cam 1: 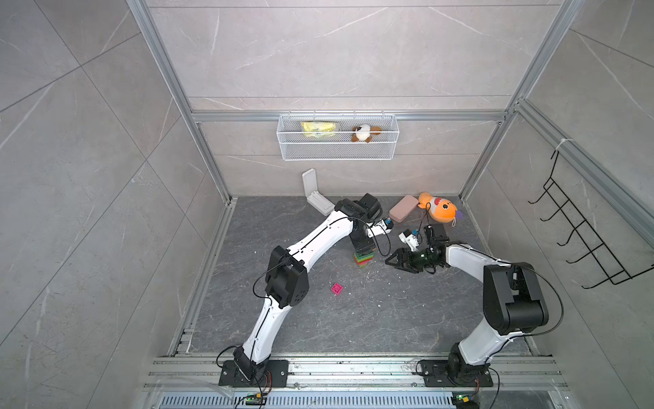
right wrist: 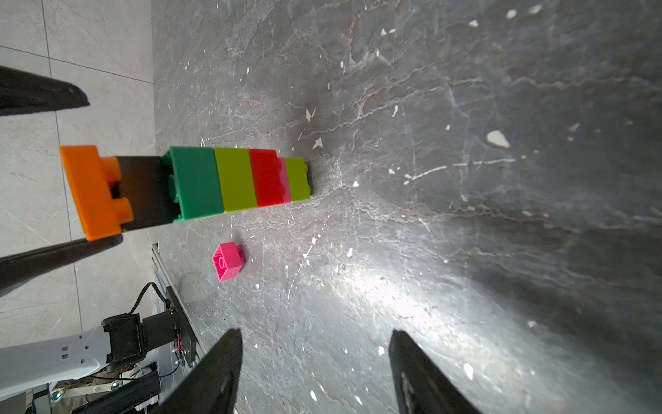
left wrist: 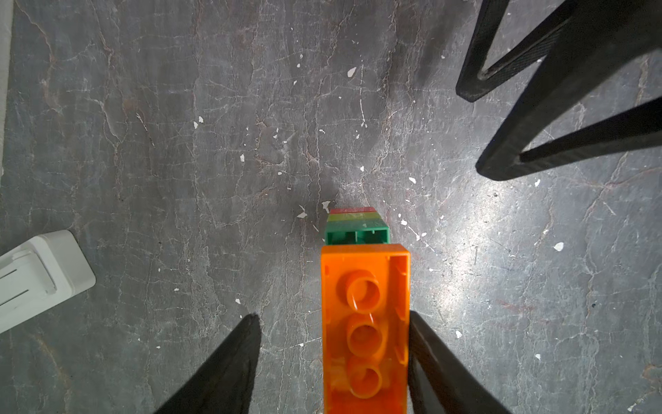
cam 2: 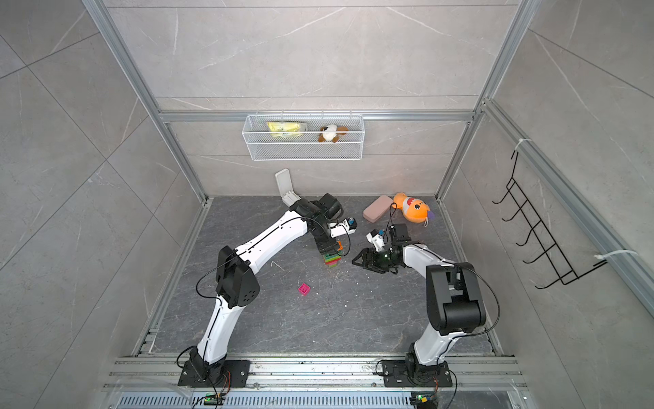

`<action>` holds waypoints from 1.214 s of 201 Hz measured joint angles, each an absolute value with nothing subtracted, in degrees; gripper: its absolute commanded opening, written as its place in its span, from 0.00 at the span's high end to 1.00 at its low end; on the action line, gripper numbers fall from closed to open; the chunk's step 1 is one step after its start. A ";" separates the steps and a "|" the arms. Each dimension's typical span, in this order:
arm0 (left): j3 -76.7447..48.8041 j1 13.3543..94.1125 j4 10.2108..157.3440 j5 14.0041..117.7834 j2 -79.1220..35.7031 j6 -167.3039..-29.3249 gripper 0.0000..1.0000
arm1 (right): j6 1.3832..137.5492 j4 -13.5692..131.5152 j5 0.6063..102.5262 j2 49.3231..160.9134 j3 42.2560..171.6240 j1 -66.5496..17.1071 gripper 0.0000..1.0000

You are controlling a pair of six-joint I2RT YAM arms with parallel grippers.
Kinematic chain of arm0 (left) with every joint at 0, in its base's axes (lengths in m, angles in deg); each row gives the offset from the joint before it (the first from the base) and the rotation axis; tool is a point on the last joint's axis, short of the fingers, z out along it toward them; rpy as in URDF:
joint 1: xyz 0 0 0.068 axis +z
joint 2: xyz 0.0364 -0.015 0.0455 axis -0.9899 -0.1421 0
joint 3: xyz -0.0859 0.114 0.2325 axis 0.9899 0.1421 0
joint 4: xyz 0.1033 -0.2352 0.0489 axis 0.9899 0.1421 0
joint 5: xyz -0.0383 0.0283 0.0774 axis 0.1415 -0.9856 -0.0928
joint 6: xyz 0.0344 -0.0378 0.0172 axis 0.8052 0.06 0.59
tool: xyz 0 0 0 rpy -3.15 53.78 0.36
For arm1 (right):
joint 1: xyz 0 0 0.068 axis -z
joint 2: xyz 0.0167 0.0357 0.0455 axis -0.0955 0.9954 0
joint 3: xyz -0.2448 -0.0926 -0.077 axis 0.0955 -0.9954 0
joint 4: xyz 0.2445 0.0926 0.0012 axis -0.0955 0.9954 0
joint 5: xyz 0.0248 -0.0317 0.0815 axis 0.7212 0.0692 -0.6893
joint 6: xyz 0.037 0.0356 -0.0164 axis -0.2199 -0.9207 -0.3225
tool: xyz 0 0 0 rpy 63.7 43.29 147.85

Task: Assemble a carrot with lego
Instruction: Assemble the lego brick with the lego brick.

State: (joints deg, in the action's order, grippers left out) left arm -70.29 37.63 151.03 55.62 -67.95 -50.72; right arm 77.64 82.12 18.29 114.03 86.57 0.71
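The carrot [cam 1: 363, 260] [cam 2: 332, 260] stands upright mid-table, narrow lime end down. In the right wrist view it reads lime, pink, red, lime, dark green [right wrist: 233, 179], then black, with an orange brick [right wrist: 91, 190] topmost. My left gripper [cam 1: 361, 245] [left wrist: 333, 315] hangs over it, jaws open around the orange brick [left wrist: 365, 322]: one finger lies against its side, the other stands clear of it. My right gripper [cam 1: 389, 262] [right wrist: 315, 332] is open and empty, low beside the stack on its right. A loose pink brick [cam 1: 337, 288] [right wrist: 228, 264] lies nearer the front.
A white hinged case [cam 1: 315, 193] [left wrist: 36, 276] stands at the back wall. A pink oblong case [cam 1: 403, 208] and an orange plush fish [cam 1: 437, 207] lie at the back right. A wire basket [cam 1: 338, 138] hangs on the back wall, a black hook rack [cam 1: 584, 240] on the right wall.
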 measured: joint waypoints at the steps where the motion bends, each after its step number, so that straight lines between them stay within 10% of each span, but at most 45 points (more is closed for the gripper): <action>1: -70.27 37.63 151.01 55.62 -67.92 -50.72 0.33 | 77.64 82.12 18.29 114.03 86.57 0.71 0.32; 244: -65.42 38.11 148.14 60.28 -62.94 -53.59 0.34 | 77.64 81.90 18.07 114.99 86.55 0.71 0.32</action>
